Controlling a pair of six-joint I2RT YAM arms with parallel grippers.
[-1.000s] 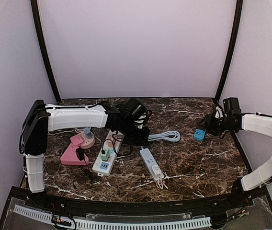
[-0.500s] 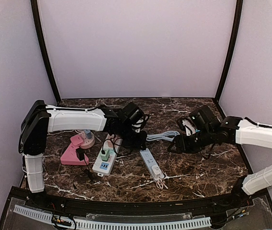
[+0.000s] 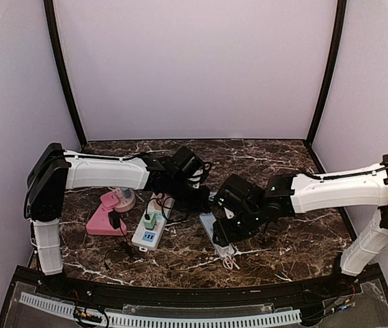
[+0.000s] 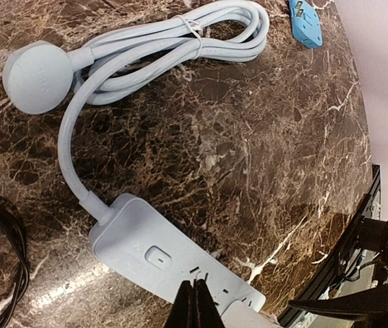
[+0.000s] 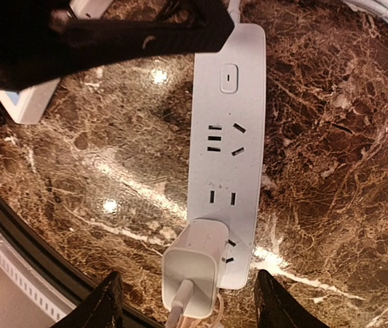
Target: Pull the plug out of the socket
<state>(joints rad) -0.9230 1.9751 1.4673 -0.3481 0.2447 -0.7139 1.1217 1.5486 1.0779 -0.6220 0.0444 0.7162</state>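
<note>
White plug (image 5: pixel 195 263) sits in the end socket of the power strip (image 5: pixel 225 137), centred between the wide-spread fingers of my right tool (image 5: pixel 188 301), which is nearer. The strip's long axis runs straight away from that tool. My left tool (image 4: pixel 194 307), pinched shut, is over the strip's switch end.

Robot lab test cell, plain lilac walls (image 3: pixel 194 68), black frame poles (image 3: pixel 62 68) (curved), marble-look tabletop (image 3: pixel 296 239)

1. Top: we look down from high behind the near edge, wide, whole table (image 3: pixel 296 232).
2. Left wrist: close, slanted over strip (image 4: pixel 153 256) and cable (image 4: pixel 180 41).
3. Right wrist: close, straight down; all three share that strip.
</note>
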